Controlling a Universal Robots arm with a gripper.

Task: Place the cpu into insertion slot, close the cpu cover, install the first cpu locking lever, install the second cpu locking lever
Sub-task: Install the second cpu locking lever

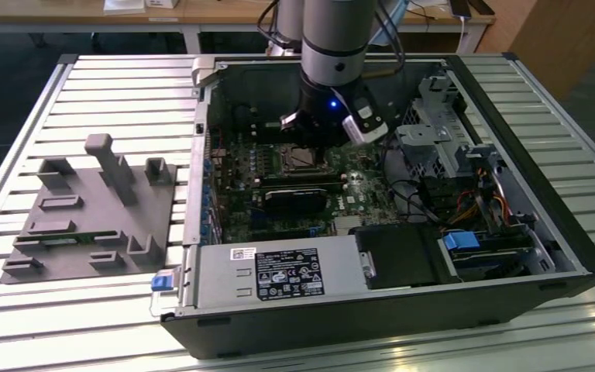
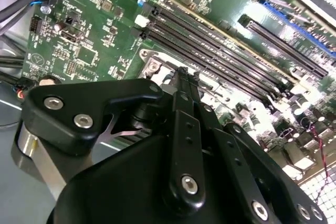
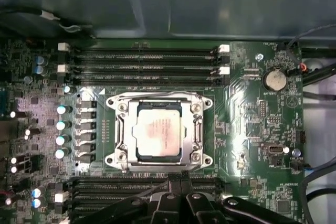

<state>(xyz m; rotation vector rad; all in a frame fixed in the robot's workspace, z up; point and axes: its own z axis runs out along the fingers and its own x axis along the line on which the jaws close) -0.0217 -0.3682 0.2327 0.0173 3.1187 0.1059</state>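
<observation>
One cpu (image 3: pixel 159 132) is being seen in the first wrist view, lying flat in the insertion slot (image 3: pixel 131 157) on the green motherboard (image 3: pixel 252 108). The silver cpu cover (image 3: pixel 195 124) is lying closed around it, so that the chip's shiny top is showing through the square hole in the middle. A thin wire lever (image 3: pixel 157 94) is lying along one side of the cover. The gripper (image 3: pixel 181 182) is being held just beside the slot, above the long black memory slots (image 3: pixel 142 184), and the chip is not being touched by it. In the second wrist view the gripper (image 2: pixel 184 74) is being seen with its black fingers (image 2: pixel 181 90) pressed close together and with nothing held between them, its tip hanging over a corner of the socket's silver frame. In the exterior view one arm (image 1: pixel 334 46) is reaching down into one open computer case (image 1: pixel 545 194), which is lying on a slatted table (image 1: pixel 60 302). One grey holder tray (image 1: pixel 91 209) is sitting on the table at the exterior view's left, well apart from the case
</observation>
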